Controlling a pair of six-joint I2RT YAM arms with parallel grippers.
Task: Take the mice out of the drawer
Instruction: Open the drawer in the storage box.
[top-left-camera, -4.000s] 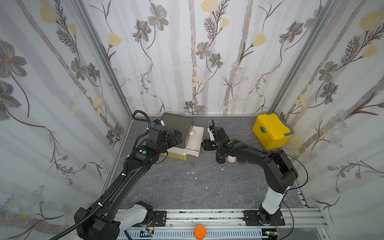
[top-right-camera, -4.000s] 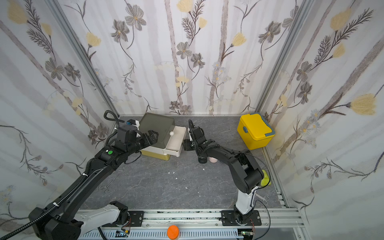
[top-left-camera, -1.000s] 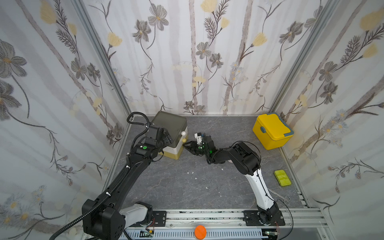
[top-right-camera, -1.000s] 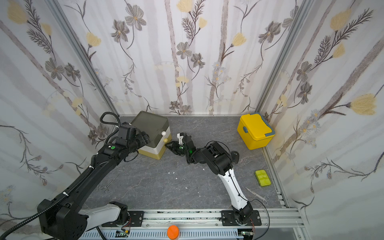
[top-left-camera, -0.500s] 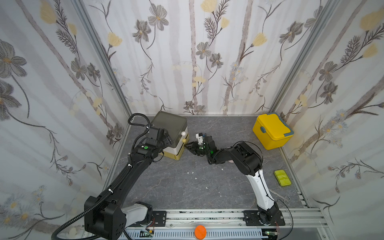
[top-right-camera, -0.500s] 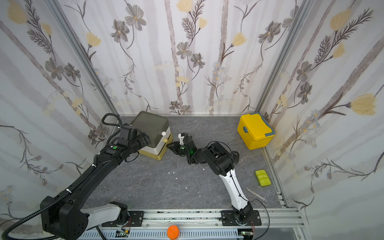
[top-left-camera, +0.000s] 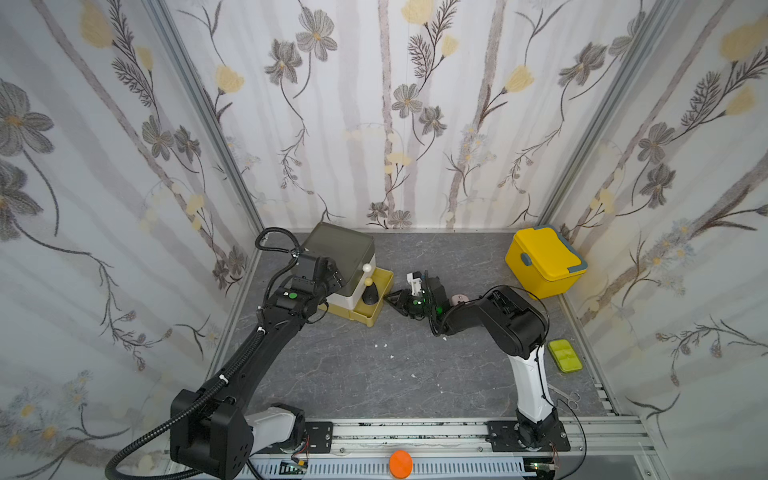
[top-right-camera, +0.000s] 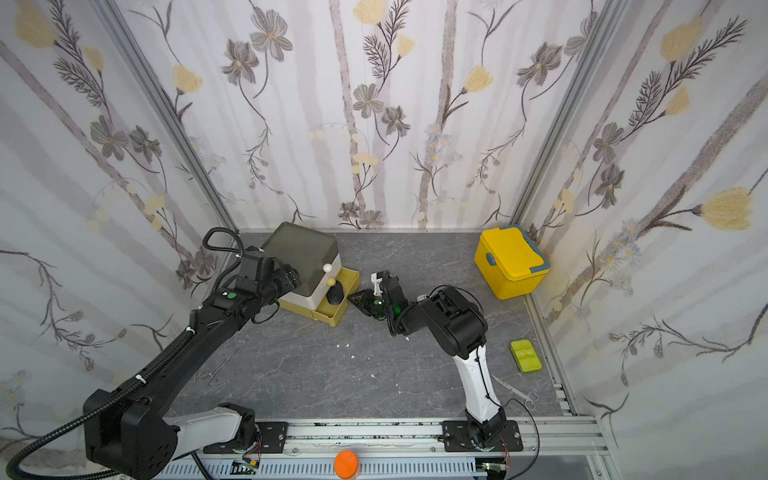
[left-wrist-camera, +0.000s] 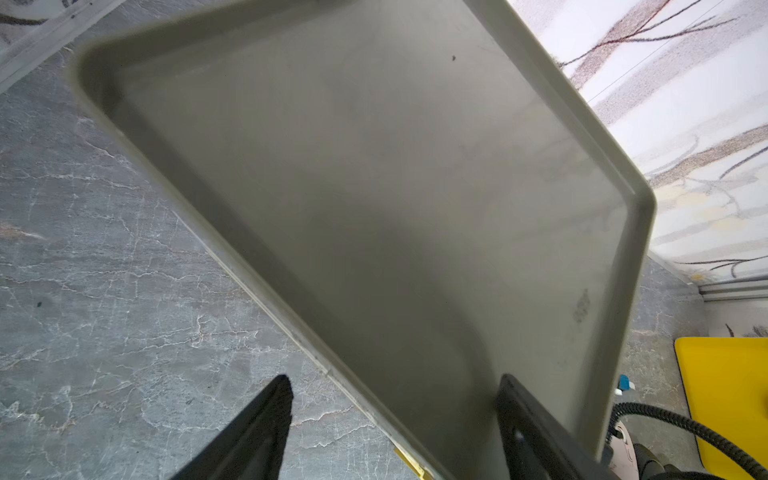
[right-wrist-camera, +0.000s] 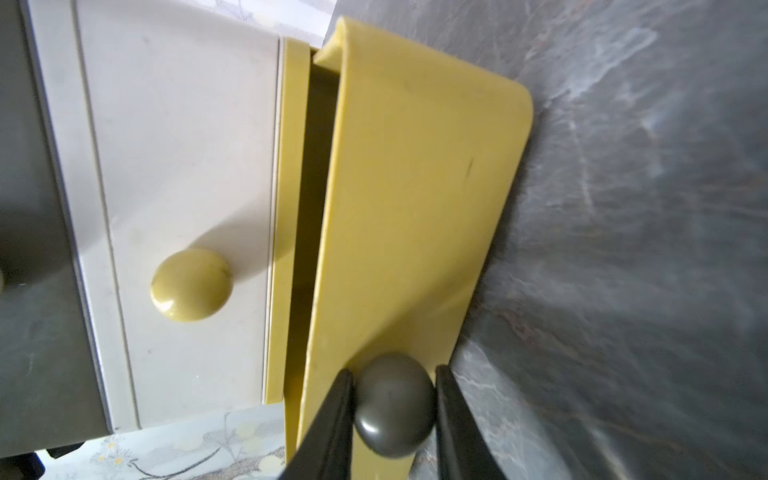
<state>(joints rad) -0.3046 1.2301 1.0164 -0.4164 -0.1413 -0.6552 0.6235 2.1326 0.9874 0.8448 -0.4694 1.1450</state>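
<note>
The drawer (top-left-camera: 340, 249) box stands at the back left in both top views, olive-grey on top (top-right-camera: 301, 251). Its mustard bottom tier (top-left-camera: 380, 307) is pulled out and holds a black mouse (top-left-camera: 369, 296) (top-right-camera: 334, 294). A pale pink mouse (top-left-camera: 459, 298) lies on the table behind my right arm. My right gripper (right-wrist-camera: 394, 415) is shut on the bottom tier's grey knob (right-wrist-camera: 392, 419), as the right wrist view shows. My left gripper (left-wrist-camera: 392, 415) hangs open over a corner of the olive top (left-wrist-camera: 374, 187), one finger over the table.
A bright yellow lidded box (top-left-camera: 544, 262) stands at the back right. A green tray (top-left-camera: 564, 355) and scissors (top-left-camera: 567, 397) lie near the right wall, forceps (top-right-camera: 216, 370) near the left arm. The white middle tier (right-wrist-camera: 178, 166) is closed.
My right gripper has closed on the grey knob and drawn the bottom tier out, uncovering a black mouse. The left arm has barely moved.
</note>
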